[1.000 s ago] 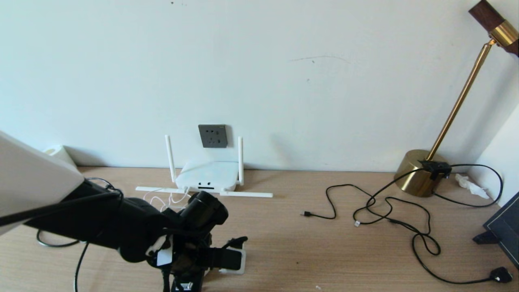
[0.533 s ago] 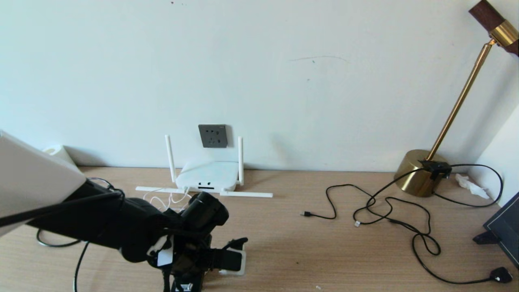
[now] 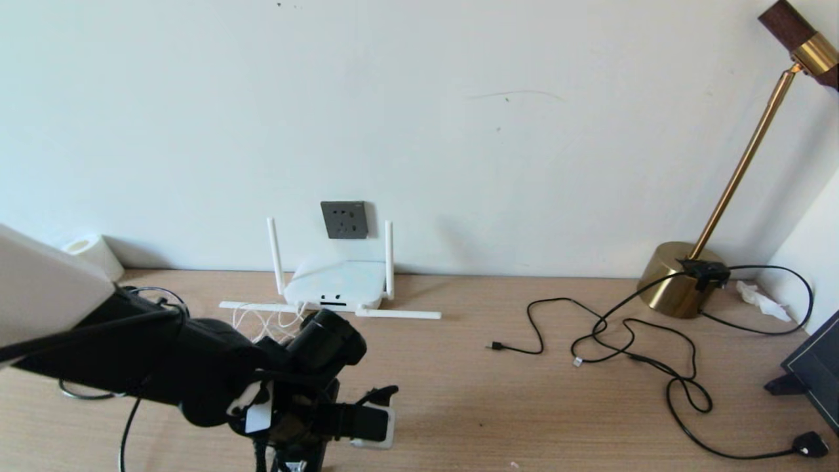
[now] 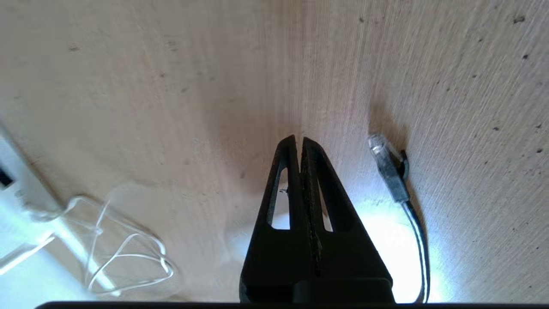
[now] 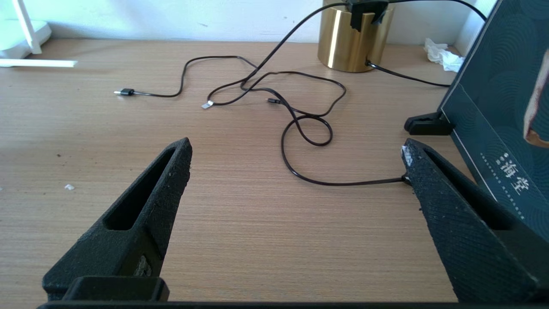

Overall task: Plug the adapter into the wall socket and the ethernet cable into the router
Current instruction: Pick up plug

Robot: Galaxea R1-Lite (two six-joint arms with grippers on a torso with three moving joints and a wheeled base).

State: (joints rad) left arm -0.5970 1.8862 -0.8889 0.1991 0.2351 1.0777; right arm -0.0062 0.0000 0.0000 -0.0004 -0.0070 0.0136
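On the counter [image 3: 498, 406], near front of router [image 3: 335, 283] | left gripper [image 4: 299, 141] pointing down, jaws pressed together on nothing | ethernet cable [image 4: 388, 165] plug lying just beside, untouched | right gripper [image 5: 296, 171] jaws wide apart, empty | wall socket [image 3: 344, 219] above router

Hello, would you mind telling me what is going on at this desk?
The robot's left gripper is down at the wooden desk, in front of the flat white four-antenna router, fingers shut with nothing visibly between them. The thick black ethernet cable lies loose beside it, its clear-tipped plug free. The dark grey wall socket has nothing plugged in. The right gripper hangs open, idle, farther right.
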